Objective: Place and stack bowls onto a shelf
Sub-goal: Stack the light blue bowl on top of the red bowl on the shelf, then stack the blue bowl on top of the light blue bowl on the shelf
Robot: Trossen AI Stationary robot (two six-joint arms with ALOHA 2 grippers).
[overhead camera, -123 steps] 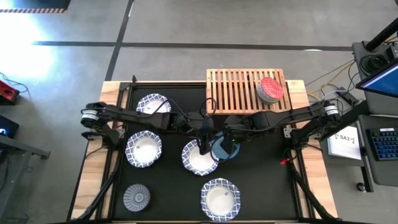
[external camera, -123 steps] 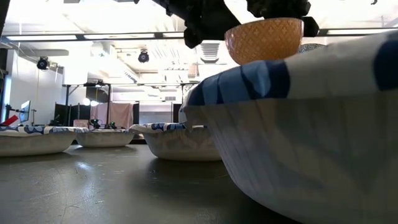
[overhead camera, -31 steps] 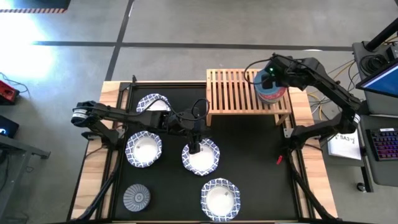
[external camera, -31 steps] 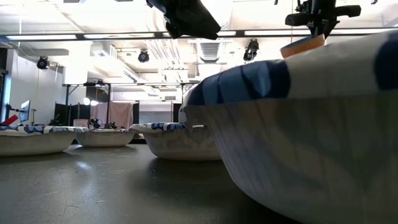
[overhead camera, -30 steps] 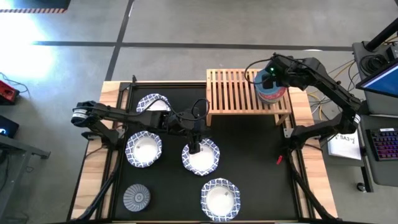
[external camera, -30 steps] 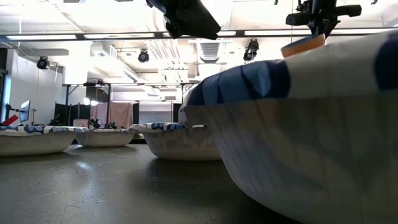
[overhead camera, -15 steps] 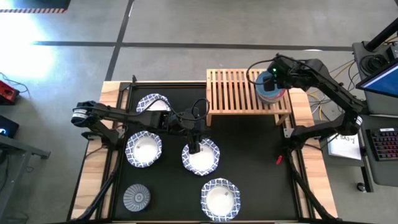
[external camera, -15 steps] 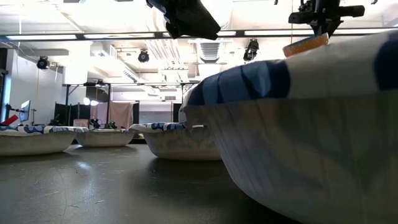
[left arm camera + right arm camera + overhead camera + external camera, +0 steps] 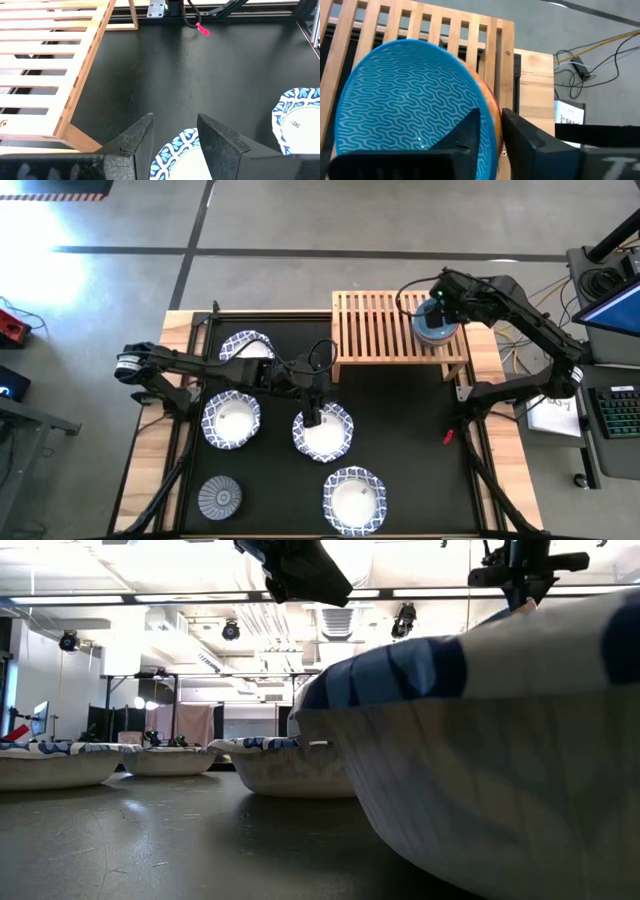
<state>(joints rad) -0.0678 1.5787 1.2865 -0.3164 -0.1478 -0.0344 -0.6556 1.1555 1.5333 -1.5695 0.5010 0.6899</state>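
My right gripper (image 9: 432, 308) is over the right end of the light-wood shelf (image 9: 385, 325). It is shut on a small bowl (image 9: 415, 100) that is light blue inside and orange-yellow outside. The bowl covers the red bowl that stood there. My left gripper (image 9: 314, 412) is open above the rim of the middle white blue-rimmed bowl (image 9: 323, 432), with that rim (image 9: 176, 145) showing between its fingers. Three more white bowls (image 9: 247, 348), (image 9: 232, 421), (image 9: 354, 498) and a grey bowl (image 9: 219, 496) rest on the black mat. My right gripper pinches the small bowl's rim (image 9: 481, 92), one finger inside the bowl and one outside. The fingers come from above, pointing down. The bowl sits mouth up over the shelf's right end; I cannot tell whether it rests on the bowl beneath.
The shelf's left and middle slats (image 9: 370, 320) are bare. The near white bowl (image 9: 480, 760) fills the right half of the low view. Cables and a keyboard (image 9: 615, 410) lie beyond the table's right edge.
My right gripper has gone down and slightly toward the table's right edge with the small bowl. The bowl has sunk over the red bowl, which no longer shows. In the low view the bowl has dropped behind the near bowl's rim.
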